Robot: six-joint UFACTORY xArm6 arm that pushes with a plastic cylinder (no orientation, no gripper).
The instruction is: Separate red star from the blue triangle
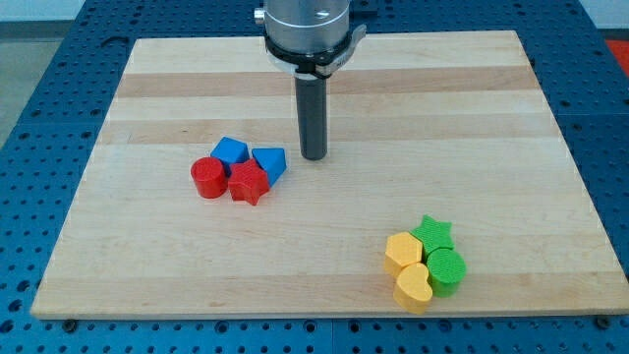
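The red star (249,183) lies left of the board's middle, touching the blue triangle (270,161) on its upper right. A blue cube (230,151) sits just above the star and a red cylinder (207,178) touches it on the left. My tip (313,156) rests on the board a short way to the right of the blue triangle, apart from it.
A second cluster sits at the lower right: a green star (432,233), a green cylinder (445,269), a yellow hexagon-like block (403,252) and a yellow heart (414,286). The wooden board (491,118) lies on a blue perforated table.
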